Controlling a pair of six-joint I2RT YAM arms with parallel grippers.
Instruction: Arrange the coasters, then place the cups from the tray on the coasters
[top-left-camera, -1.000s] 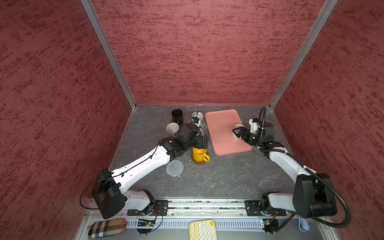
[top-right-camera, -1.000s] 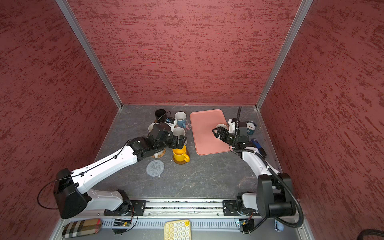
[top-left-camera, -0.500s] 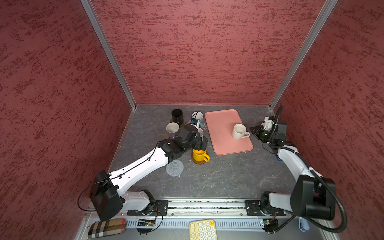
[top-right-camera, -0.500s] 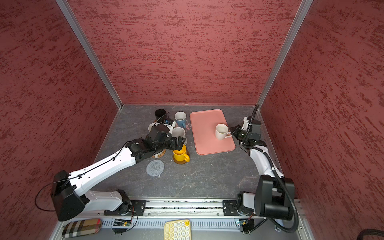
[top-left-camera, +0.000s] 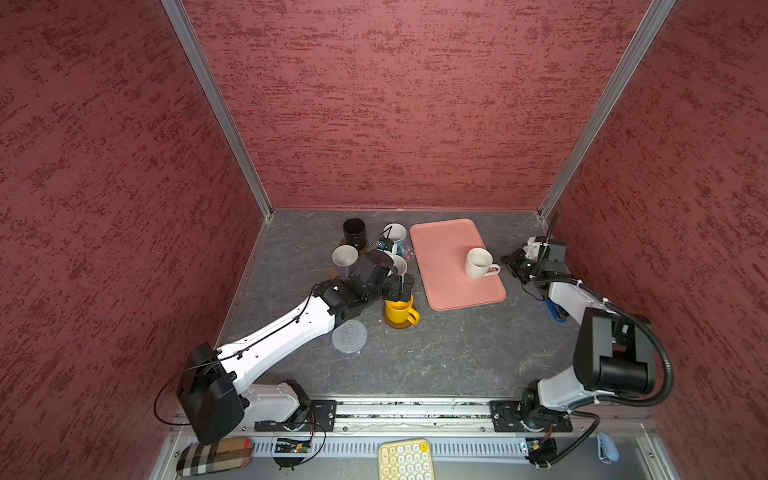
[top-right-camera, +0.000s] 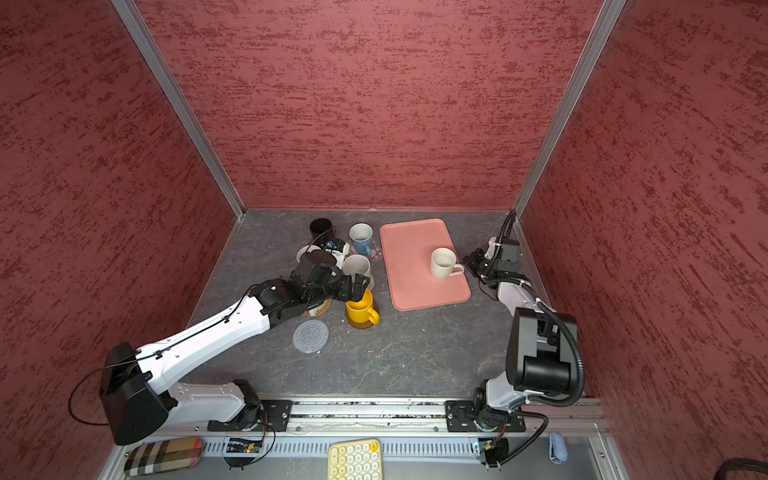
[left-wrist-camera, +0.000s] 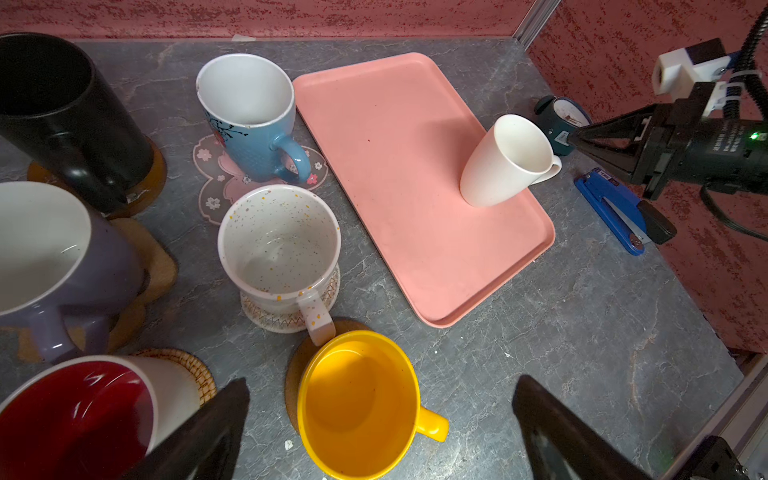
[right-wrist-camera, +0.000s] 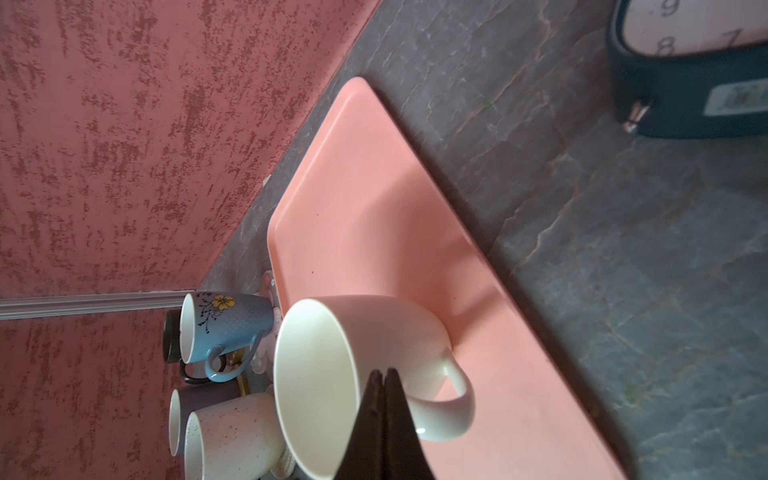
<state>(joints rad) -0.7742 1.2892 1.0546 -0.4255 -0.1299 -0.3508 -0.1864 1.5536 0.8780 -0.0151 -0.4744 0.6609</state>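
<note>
Cream cup (top-left-camera: 478, 264) stands alone on the tray (top-left-camera: 446, 237). A second ago the right gripper (top-left-camera: 508, 262) was over it with jaws apart. Now it has pulled back past the tray's edge and snapped closed on nothing. The cup is upright, its handle pointing at those pinched tips, just ahead of them and apparently not touching. So no pick this time, and by my reading this is the last cup left to move.

The left gripper (left-wrist-camera: 380, 380) hangs spread wide directly above the yellow cup (left-wrist-camera: 357, 403), gripping nothing. That cup sits on a brown round coaster.

The grey woven coaster (top-left-camera: 349, 336) lies bare back along the left forearm, behind that hand. It looks like the vacant spot for the cream cup.

Hard to see: the red-lined cup (left-wrist-camera: 79, 411) is buried under the left arm in both top views and cut off at the left wrist view's edge. The teal clock (right-wrist-camera: 685, 62) is clipped in the right wrist view. There the closed fingers cover part of the cream cup's handle.
</note>
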